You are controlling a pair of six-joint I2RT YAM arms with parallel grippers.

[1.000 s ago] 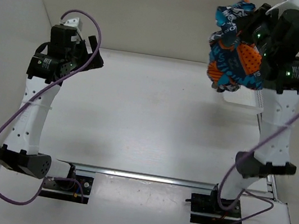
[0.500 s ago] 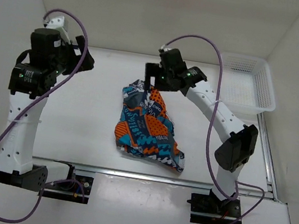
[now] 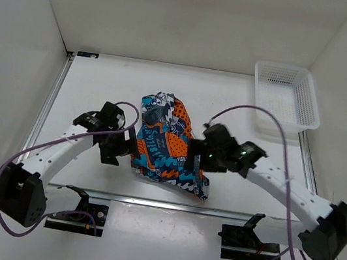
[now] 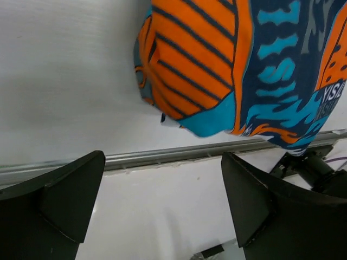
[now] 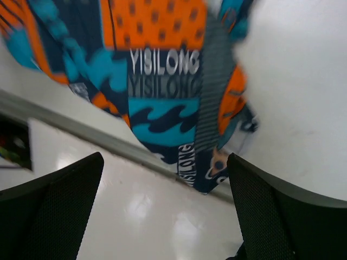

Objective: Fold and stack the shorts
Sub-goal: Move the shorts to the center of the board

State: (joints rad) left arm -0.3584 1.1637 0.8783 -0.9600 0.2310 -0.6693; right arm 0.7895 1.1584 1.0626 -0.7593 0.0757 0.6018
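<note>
The shorts (image 3: 166, 143) lie in a crumpled heap at the middle of the table, patchwork orange, teal and navy with white lettering. My left gripper (image 3: 127, 148) sits low at their left edge, my right gripper (image 3: 195, 154) at their right edge. In the left wrist view the shorts (image 4: 227, 65) lie beyond my left gripper (image 4: 162, 200), which is open with only bare table between its fingers (image 4: 59, 200). The right wrist view shows the shorts (image 5: 162, 76) just ahead of my right gripper (image 5: 165, 206), also open and holding nothing.
A white perforated basket (image 3: 285, 98) stands at the back right corner. A metal rail (image 3: 168, 204) runs along the table's near edge, right by the shorts' front corner (image 3: 202, 190). White walls close in the left, back and right sides.
The right gripper carried the shorts from high at the back right to the table's middle and let go. Both arms then dropped low beside the heap.
</note>
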